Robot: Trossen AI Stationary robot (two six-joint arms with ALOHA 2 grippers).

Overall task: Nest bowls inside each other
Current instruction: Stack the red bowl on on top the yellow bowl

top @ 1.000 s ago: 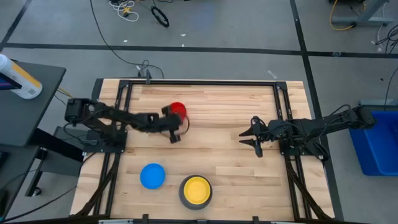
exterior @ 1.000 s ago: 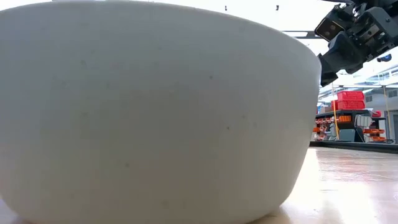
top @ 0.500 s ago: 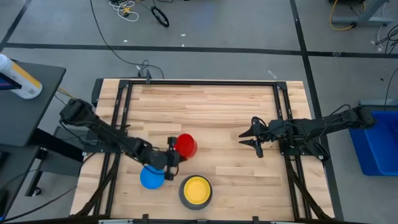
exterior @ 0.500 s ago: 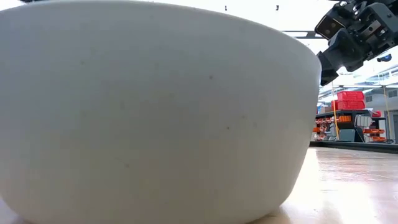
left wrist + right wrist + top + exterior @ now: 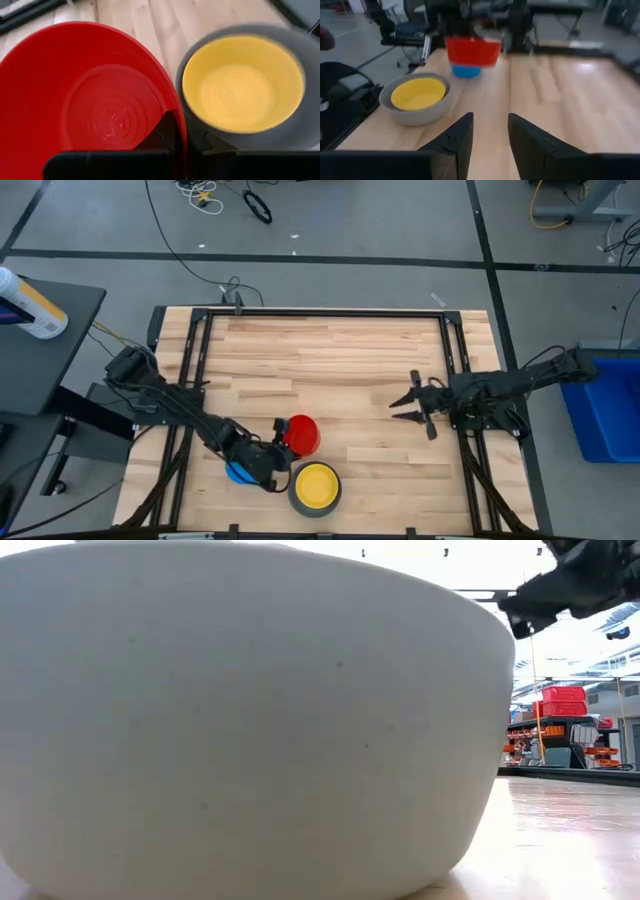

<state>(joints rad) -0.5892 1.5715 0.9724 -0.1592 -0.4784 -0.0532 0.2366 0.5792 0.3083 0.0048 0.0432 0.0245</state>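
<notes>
My left gripper point(image 5: 279, 443) is shut on a red bowl point(image 5: 302, 434), which it carries low over the near part of the table. A blue bowl point(image 5: 236, 472) lies just to its left, half hidden under my left arm. A yellow bowl point(image 5: 316, 483) sits nested in a larger pale grey bowl point(image 5: 296, 494) at the near edge. The left wrist view shows the red bowl point(image 5: 100, 100) beside the yellow bowl point(image 5: 243, 82). My right gripper point(image 5: 490, 135) stands open with nothing in it, over the table's right side point(image 5: 412, 406). My left gripper holds the red bowl by its rim point(image 5: 179, 131), on the side nearest the wrist. One finger point(image 5: 166, 129) is inside the bowl and the other point(image 5: 196, 141) outside its wall. The fingers come slanting down from the table's left. The bowl is lifted clear of the table, mouth up.
The grey bowl's wall point(image 5: 250, 720) fills nearly the whole low view. A black frame point(image 5: 320, 313) runs round the wooden table top point(image 5: 340, 370), whose far half is bare wood. A blue bin point(image 5: 605, 420) stands off the table at the right.
My left gripper has swung from the table's far middle toward the near edge, carrying the red bowl, and now hangs between the blue bowl and the grey one. My right gripper has risen a little and rolled slightly.
</notes>
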